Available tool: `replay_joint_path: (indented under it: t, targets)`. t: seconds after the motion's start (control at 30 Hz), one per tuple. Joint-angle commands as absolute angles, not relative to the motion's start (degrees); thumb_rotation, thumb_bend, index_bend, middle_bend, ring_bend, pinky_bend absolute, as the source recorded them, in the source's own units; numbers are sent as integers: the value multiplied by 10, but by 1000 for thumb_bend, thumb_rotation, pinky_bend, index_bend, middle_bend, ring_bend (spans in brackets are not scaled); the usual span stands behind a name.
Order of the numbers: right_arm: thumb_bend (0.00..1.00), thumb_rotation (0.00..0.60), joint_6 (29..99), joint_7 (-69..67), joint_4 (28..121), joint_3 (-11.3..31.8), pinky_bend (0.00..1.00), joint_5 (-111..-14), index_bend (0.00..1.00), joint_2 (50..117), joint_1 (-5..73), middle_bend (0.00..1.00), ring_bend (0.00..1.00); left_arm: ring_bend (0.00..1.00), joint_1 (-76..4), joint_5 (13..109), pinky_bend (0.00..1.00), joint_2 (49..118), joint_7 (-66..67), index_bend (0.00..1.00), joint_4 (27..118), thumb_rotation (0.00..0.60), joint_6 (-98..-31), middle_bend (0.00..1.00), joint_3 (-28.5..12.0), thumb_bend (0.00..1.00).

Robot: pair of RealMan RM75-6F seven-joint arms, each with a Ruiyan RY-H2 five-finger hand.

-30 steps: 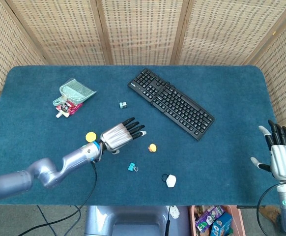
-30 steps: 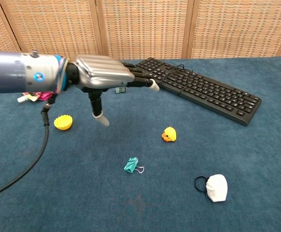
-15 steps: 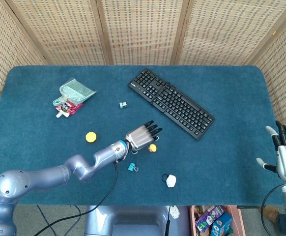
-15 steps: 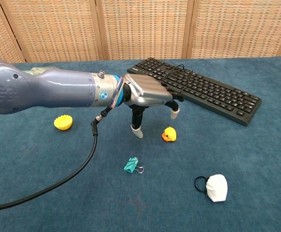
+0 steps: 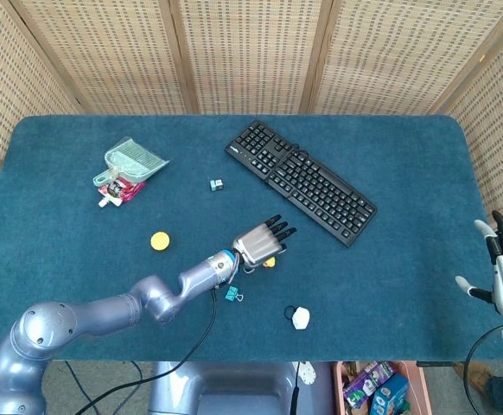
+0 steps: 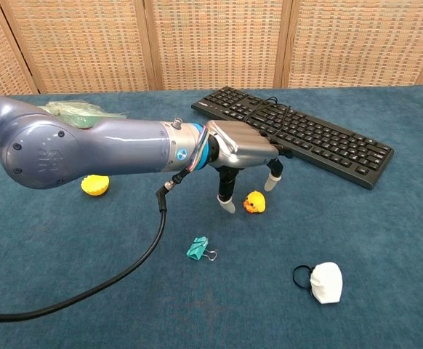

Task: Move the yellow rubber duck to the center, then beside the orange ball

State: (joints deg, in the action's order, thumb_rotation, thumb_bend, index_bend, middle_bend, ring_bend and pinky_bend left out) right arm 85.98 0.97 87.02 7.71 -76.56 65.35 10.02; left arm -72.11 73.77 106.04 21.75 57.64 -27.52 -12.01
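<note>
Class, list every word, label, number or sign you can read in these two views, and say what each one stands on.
No text can be read.
Keyboard: key legends too small to read.
Left arm's blue round badge, behind the left hand: a white mark, too small to read.
Pink packet: print blurred.
Boxes in the bin below the table edge: print blurred.

Bare cloth between duck (image 6: 254,202) and orange ball (image 6: 95,185); binder clip (image 6: 199,249) nearby.

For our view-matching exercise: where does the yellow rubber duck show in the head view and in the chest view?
Head view: the yellow rubber duck sits just below centre, partly hidden under the left hand.
Chest view: the duck is right of centre, below the left hand.
Shared landmark: the black keyboard.
</note>
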Motion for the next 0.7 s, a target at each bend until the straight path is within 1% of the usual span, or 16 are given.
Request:
replay_joint_path:
  t: [0.03,0.13,0.23,0.33,0.57,0.7]
  targets:
    - [0,600,860,8,870,79,0,-765,0,653,99,0,0,0,-729,736,0,1077,215,388,558,600,-277,0,-118,207]
    - [1,600,857,3,869,82,0,-764,0,651,97,0,0,0,-737,740,0,1096,218,423,537,600,-284,0,-115,231]
    - [1,600,854,-2,868,85,0,-763,0,650,96,0,0,0,-742,738,0,1108,214,428,520,600,-291,0,-117,239]
    - [1,600,852,-5,867,87,0,-763,0,649,95,0,0,0,-745,739,0,1112,211,430,512,600,-293,0,-116,245]
    - [3,600,851,-7,867,92,0,-765,0,648,92,0,0,0,-751,738,0,1119,203,469,501,600,-290,0,-111,257]
    - [3,600,850,-9,867,94,0,-765,0,648,90,0,0,0,-753,737,0,1122,205,549,497,600,-291,0,-109,269]
